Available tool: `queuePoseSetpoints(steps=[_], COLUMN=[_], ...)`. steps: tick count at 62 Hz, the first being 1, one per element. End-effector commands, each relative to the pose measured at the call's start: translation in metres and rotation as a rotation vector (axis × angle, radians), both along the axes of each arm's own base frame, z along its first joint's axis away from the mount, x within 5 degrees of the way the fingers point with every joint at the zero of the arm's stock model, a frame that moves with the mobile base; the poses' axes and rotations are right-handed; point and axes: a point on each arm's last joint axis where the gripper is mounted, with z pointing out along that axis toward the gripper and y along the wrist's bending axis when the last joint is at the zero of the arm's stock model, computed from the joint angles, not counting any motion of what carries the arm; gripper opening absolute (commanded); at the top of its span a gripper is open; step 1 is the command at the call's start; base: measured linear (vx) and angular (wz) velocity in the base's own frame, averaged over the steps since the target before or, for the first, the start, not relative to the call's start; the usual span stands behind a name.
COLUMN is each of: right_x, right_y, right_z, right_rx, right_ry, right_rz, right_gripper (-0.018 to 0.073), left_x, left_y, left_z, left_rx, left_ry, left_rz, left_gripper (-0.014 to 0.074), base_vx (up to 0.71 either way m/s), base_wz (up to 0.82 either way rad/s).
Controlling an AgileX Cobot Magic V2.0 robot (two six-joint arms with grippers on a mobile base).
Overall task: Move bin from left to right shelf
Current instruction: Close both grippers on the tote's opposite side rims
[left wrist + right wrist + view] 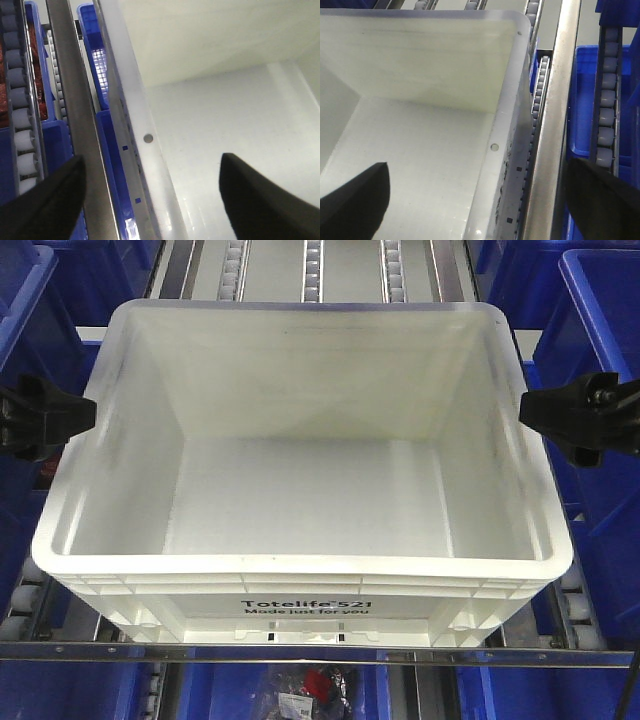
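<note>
The bin is a large white plastic tote with a thick rolled rim, ribbed outer walls and a bare, pale interior. Black print on its near wall reads "Totelife 521 Made just for you". It fills the middle of the front view, sitting upright and open-topped on the roller tracks that run out from under it toward the top of the frame. The printed wall faces the bottom edge, just above a metal rail. Its long axis seems to run left to right across the frame, though the steep downward view makes the proportions hard to judge. Blue bins flank it on both sides, and 1 more in the bottom of the frame holds small black and red items. The left gripper is spread wide. One of its 2 black fingers is outside the tote over the rail and the other is over the tote's interior, so the rim runs between them, and it has hold of nothing. The right gripper is just as wide, straddling the opposite rim in the same way, with nothing in its grasp.
</note>
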Motion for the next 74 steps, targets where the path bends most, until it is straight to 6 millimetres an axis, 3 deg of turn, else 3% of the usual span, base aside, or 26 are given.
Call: queuePoseSetpoints(steps=[1, 20, 29, 52, 74], right_x=[0.002, 0.002, 0.017, 0.059, 0.087], right_y=[0.000, 0.001, 0.007, 0.016, 0.022], right_z=[0.018, 0.016, 0.010, 0.018, 0.006], right_rx=[0.033, 0.051, 0.048, 0.016, -0.020], right_ry=[-0.107, -0.079, 0.037, 0.111, 0.215], right_rz=[-0.014, -0.010, 0.011, 0.037, 0.049], right_gripper=[0.0719, 0.0670, 0.0668, 0.0658, 0.0649], left_x=[0.001, -0.002, 0.000, 0.047, 0.073], left_y=[-0.001, -0.002, -0.001, -0.006, -0.012], left_z=[0.018, 0.015, 0.016, 0.026, 0.010], left_rx=[-0.035, -0.067, -0.055, 0.022, 0.041], left_ry=[-0.100, -0.044, -0.007, 0.089, 0.172], left_rz=[0.010, 0.012, 0.045, 0.051, 0.046], left_gripper=[0.0574, 0.0574, 0.0574, 0.0574, 0.0574], base_vx=[0.00, 0.00, 0.00, 0.00, 0.00], base_wz=[0.00, 0.00, 0.00, 0.00, 0.00])
